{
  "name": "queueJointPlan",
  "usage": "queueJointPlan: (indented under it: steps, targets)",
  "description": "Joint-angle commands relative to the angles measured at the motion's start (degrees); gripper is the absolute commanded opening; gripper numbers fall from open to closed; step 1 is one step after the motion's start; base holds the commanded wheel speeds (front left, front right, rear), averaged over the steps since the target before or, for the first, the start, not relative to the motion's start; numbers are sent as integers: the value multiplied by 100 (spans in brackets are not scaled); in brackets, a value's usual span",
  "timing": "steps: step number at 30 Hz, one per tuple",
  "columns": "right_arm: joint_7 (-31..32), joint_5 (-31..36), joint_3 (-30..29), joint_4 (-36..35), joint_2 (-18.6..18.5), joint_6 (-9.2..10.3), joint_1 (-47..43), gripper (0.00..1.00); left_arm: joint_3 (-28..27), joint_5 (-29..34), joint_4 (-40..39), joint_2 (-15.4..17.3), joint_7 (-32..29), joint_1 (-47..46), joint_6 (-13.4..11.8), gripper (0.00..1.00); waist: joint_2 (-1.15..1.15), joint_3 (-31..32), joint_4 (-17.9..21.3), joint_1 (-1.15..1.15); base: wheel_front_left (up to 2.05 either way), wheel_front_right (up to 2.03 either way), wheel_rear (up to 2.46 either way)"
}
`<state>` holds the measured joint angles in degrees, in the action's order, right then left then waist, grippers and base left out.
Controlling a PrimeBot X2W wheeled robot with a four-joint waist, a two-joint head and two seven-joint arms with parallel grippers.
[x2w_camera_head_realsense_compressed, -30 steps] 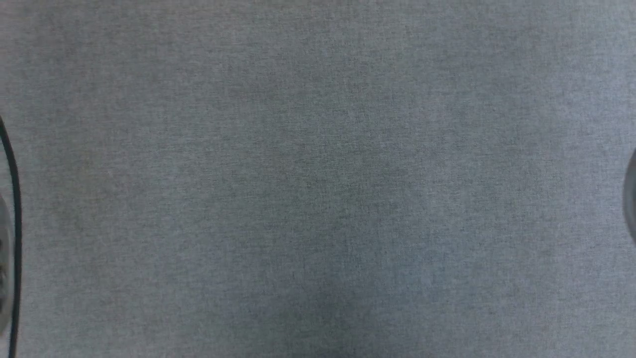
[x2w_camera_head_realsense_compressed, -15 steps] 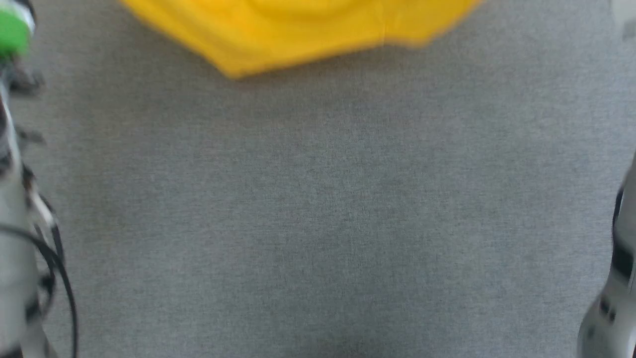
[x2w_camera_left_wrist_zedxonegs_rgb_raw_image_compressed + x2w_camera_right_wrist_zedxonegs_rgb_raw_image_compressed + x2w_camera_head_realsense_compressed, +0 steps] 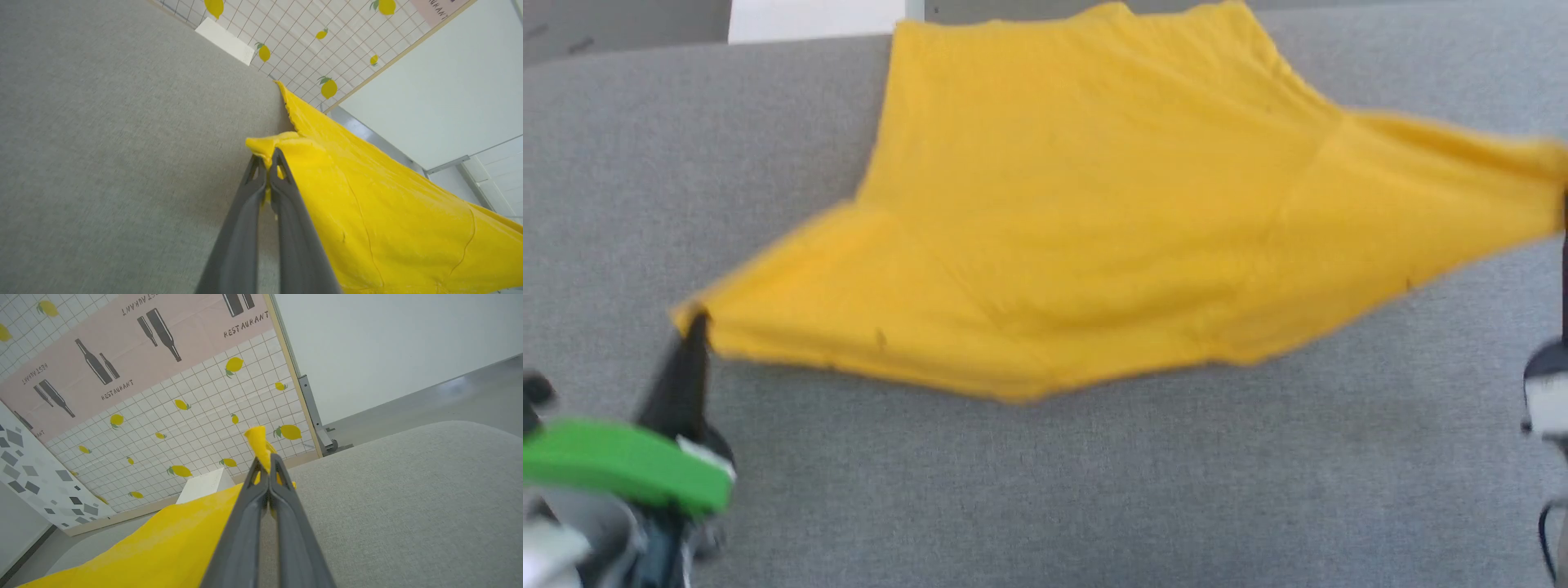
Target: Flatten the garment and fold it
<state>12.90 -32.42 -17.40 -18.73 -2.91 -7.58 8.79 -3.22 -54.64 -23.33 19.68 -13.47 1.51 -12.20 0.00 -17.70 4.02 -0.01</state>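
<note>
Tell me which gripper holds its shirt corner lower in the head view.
The left gripper: its corner of the garment sits well below the one the right gripper pinches.

RESTAURANT in dark caps, printed a few times on the pink wall panel (image 3: 122, 355), upper left of right wrist view, beside black bottle drawings (image 3: 163, 332), nothing else legible

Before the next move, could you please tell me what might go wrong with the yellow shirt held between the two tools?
1. The left tool and right tool each pinch only a small tip of the garment; tension could pull one free.
2. Its far hem sits near the far edge of the grey surface, so it might slide off.
</note>
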Motion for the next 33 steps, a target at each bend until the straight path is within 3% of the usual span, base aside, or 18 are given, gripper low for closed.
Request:
queueJointPlan:
  steps: [1,9,14,22,29,33]
  targets:
    - [-134,-108,-57,60,1,9,-189,0,36,63,-41,-20,4,246,34,0,0,245,16,1,0,0,0]
    - [-689,-591,-123,686,2,9,-1526,0,335,27,136,-223,-50,1684,54,0,0,642,8,1,0,0,0]
    - [-682,-617,-213,961,2,9,-2149,0,447,-39,180,-88,-263,2160,166,0,0,819,-34,1,0,0,0]
    - [66,-621,-158,1170,2,9,-3011,0,434,-226,24,155,-582,2786,272,0,0,1066,-82,1,0,0,0]
    - [964,-561,-345,869,2,9,-3536,0,78,-370,-237,279,-635,3339,144,0,0,1185,-102,1,0,0,0]
    - [1131,-474,-460,658,3,9,-3616,0,-64,-348,-432,307,-564,3420,106,0,0,1200,-149,1,0,0,0]
